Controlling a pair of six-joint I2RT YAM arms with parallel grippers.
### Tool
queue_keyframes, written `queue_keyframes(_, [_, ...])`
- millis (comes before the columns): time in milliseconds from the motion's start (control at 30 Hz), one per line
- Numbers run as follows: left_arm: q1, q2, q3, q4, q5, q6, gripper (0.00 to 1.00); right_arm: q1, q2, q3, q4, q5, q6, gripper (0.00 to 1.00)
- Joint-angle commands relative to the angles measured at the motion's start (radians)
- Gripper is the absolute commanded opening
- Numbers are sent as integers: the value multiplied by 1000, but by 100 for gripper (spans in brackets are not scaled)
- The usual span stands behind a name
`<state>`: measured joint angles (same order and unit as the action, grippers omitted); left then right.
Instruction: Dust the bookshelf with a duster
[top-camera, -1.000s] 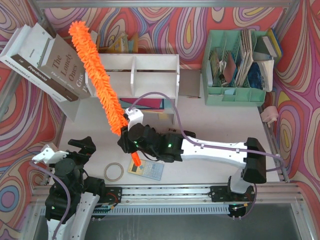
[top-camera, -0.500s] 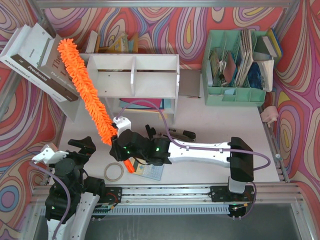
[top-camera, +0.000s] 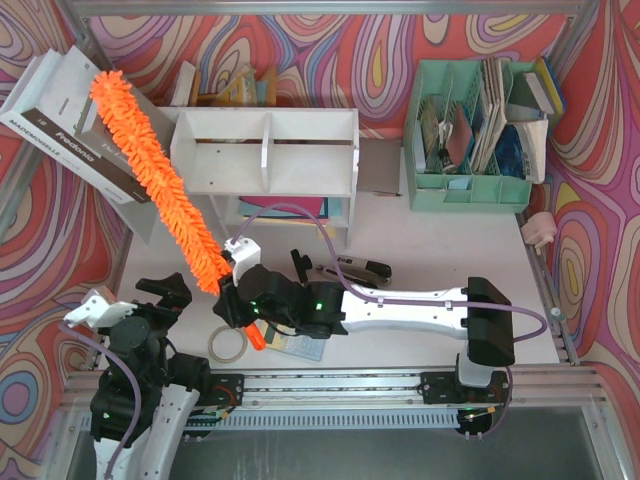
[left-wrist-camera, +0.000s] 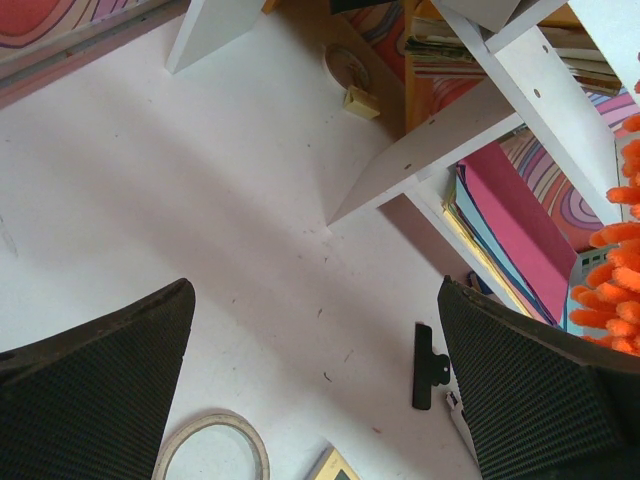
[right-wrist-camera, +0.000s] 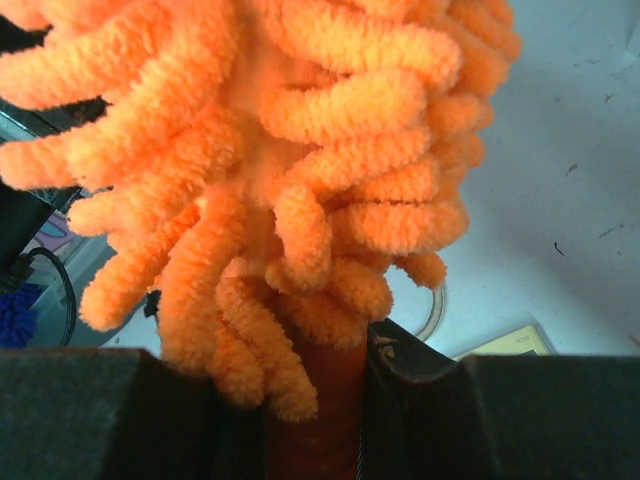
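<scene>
Swirling red, purple and yellow patterned walls (top-camera: 330, 60) surround a white table (top-camera: 430, 240)

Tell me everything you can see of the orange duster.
The duster is long and bright orange, with a fluffy head of thick strands and a thin orange handle. The right gripper is shut on the handle just below the head. The head slants toward the far left, tip over the leaning books, beside the bookshelf.

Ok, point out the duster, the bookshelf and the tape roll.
duster (top-camera: 155, 180): top view, middle of the fluffy head.
bookshelf (top-camera: 310, 125): top view, its top board.
tape roll (top-camera: 213, 346): top view, left rim of the ring.
</scene>
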<state>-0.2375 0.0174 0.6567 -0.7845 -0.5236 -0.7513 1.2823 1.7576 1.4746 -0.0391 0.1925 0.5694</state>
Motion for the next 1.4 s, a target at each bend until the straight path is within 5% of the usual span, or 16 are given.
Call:
queue_keyframes(0, [4,-13,-4,2,-1,12,98,-16,4,10,0,18,44,0])
queue_keyframes(700, [4,-12,-4,6,4,14,99,-6,-2,27,49,22,-33,0])
queue_keyframes(1133, [4,-13,-4,6,5,14,99,-27,-27,9,-18,108,78,0])
queue_keyframes(1367, [4,-13,-5,5,5,14,98,-30,-11,144,-110,126,39,0])
